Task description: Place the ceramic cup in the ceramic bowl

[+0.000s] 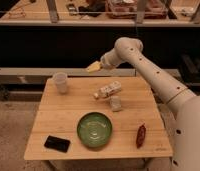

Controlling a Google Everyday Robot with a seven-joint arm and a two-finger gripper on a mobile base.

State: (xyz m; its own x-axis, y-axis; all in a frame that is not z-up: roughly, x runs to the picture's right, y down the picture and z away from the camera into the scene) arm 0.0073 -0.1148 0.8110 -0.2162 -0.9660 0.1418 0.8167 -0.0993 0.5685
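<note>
The small white ceramic cup (pixel 60 82) stands upright at the back left of the wooden table (pixel 58 120). The green ceramic bowl (pixel 94 129) sits empty near the front middle. My gripper (pixel 94 66) hangs in the air over the table's back edge, to the right of the cup and above it, apart from it. The white arm (pixel 143 65) reaches in from the right. Nothing shows in the gripper.
A white bottle-like package (pixel 108 90) lies on its side mid-table, with a small clear container (pixel 115 103) just in front of it. A black phone (pixel 57 143) lies front left and a red item (pixel 141 135) front right. A dark shelf unit stands behind.
</note>
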